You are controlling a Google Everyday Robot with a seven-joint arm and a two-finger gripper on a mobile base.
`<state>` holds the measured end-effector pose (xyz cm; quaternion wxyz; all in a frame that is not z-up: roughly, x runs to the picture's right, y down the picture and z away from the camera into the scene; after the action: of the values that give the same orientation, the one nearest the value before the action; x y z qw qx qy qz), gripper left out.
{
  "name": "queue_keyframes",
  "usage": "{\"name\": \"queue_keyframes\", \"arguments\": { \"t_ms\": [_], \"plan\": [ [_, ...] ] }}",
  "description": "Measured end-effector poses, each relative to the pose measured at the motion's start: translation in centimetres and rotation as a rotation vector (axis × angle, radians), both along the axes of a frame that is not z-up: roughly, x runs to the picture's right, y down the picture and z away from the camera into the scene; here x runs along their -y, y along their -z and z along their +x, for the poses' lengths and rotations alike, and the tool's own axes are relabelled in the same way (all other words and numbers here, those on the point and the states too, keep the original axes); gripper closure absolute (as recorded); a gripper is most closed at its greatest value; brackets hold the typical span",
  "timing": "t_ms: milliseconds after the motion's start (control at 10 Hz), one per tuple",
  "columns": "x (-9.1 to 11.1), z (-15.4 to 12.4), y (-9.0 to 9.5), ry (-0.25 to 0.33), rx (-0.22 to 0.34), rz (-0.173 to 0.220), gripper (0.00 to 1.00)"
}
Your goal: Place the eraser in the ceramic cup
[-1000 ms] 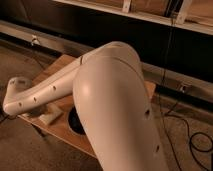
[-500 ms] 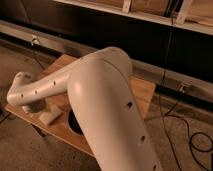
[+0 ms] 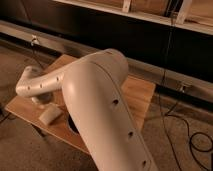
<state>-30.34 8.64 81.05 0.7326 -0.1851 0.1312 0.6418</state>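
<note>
The eraser (image 3: 50, 114), a small pale rounded block, lies flat on the wooden table (image 3: 137, 95) near its front left. Just right of it, a dark sliver of the ceramic cup (image 3: 73, 125) shows; my big white upper arm hides most of the cup. My forearm reaches left across the table and bends down at the wrist. The gripper (image 3: 40, 101) hangs there, open, just above and left of the eraser, with nothing in it. Its fingers are mostly hidden by the wrist.
The small table stands on a grey floor (image 3: 30, 150). A dark wall with a pale ledge (image 3: 165, 75) runs behind it. Black cables (image 3: 185, 125) trail over the floor at the right. My upper arm fills the middle of the view.
My wrist has shifted a little to the right and down, closer over the eraser. The eraser has not moved.
</note>
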Motion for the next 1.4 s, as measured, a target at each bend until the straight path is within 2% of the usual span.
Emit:
{"name": "queue_keyframes", "arguments": {
  "t_ms": [200, 400, 800, 1100, 1400],
  "plan": [
    [0.4, 1.7, -1.1, 0.027, -0.05, -0.008, 0.35],
    [-0.1, 2.2, -1.2, 0.046, -0.058, -0.039, 0.35],
    [-2.1, 1.8, 0.2, 0.028, -0.007, -0.207, 0.35],
    [-2.3, 0.9, 0.7, 0.007, 0.038, -0.286, 0.35],
    [-2.1, 0.5, 0.4, -0.01, 0.061, -0.323, 0.35]
  ]
}}
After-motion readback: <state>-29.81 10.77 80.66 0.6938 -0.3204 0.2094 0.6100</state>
